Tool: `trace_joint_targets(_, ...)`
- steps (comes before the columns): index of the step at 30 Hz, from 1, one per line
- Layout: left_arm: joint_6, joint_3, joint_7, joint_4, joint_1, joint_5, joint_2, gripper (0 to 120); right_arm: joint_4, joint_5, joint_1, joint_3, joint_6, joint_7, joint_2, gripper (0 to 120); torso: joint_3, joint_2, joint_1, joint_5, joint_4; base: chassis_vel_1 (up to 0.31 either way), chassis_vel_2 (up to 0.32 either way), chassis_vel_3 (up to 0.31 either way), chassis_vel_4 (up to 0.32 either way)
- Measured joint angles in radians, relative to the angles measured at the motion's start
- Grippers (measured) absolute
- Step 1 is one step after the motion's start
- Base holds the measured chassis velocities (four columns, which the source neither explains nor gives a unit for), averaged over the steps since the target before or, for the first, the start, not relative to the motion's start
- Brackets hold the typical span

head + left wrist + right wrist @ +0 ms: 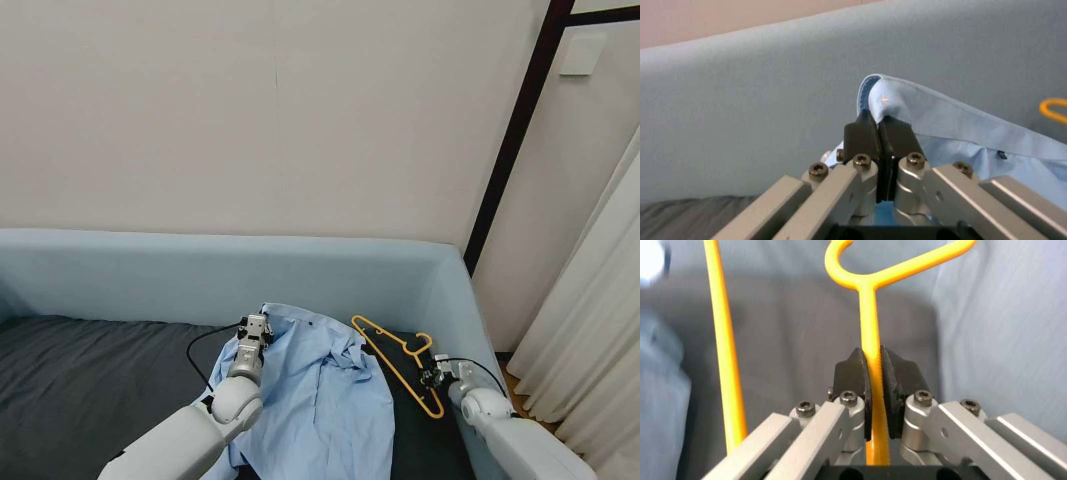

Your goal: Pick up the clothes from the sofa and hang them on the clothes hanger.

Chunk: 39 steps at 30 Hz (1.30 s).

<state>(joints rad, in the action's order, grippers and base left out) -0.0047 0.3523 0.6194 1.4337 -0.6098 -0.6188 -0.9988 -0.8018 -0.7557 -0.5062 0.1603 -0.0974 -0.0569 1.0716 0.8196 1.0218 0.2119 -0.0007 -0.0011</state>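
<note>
A light blue shirt (320,395) lies crumpled on the dark seat of the sofa (90,365). My left gripper (256,331) is shut on the shirt's collar edge (881,102), holding it up near the backrest; the black pads (863,137) pinch the cloth. An orange clothes hanger (395,360) rests at the shirt's right side. My right gripper (432,381) is shut on the hanger's bar (869,330), just below the hook (893,265).
The sofa's pale blue backrest (200,275) and right armrest (450,300) fence in the seat. A plain wall rises behind. White curtains (590,330) and a dark door frame (510,140) stand to the right.
</note>
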Motion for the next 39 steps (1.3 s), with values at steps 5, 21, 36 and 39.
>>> trace_joint_targets(5,0.000,-0.018,0.001,0.018,-0.025,0.001,0.010,0,-0.134,0.003,-0.014,-0.001,0.026,0.031,-0.044,4,0.000,0.000,0.000,-0.0001,0.0001,0.000,0.000,0.000,0.000)
trace_joint_targets(21,0.044,-0.030,0.027,0.111,-0.033,-0.036,0.059,0,-0.834,0.489,-0.533,-0.139,0.125,0.166,-0.258,4,0.000,0.000,0.000,-0.0001,0.0000,0.000,0.000,0.000,0.000)
trace_joint_targets(36,0.105,0.030,0.083,0.216,-0.031,-0.056,0.098,0,-0.842,0.787,-0.559,-0.059,0.175,0.202,-0.199,4,0.000,0.000,0.000,0.0000,0.0001,0.000,0.000,0.000,0.000)
trace_joint_targets(39,0.113,0.039,0.090,0.234,-0.027,-0.065,0.107,0,-0.817,0.778,-0.524,-0.039,0.159,0.211,-0.180,4,0.000,0.000,0.000,0.0000,0.0001,0.000,0.000,0.000,0.000)
